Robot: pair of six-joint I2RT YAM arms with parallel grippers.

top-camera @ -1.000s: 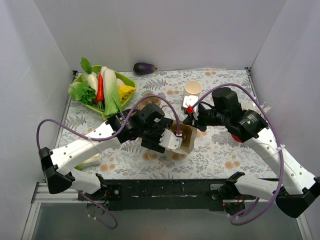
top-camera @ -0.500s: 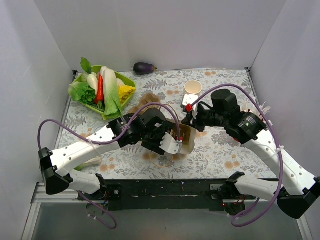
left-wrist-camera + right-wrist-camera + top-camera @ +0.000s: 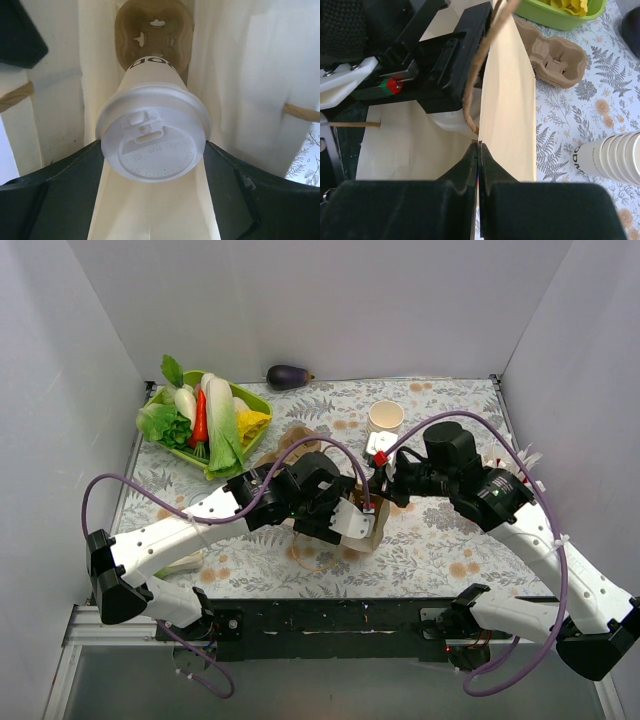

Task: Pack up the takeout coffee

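On the floral worktop, the left arm hides most of the paper bag from above. Inside the bag, the left fingers grip the takeout coffee near its lid, above a brown cup carrier at the bag's bottom. The right fingers are closed, pinching the bag's rim. The left wrist sits about as high as a second ago.

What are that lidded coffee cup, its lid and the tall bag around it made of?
The coffee cup looks like matte cream paper with dark print. Its lid seems thin white plastic: smooth, faintly glossy, with moulded lettering. The bag appears to be cream paper, matte, with folded creases.
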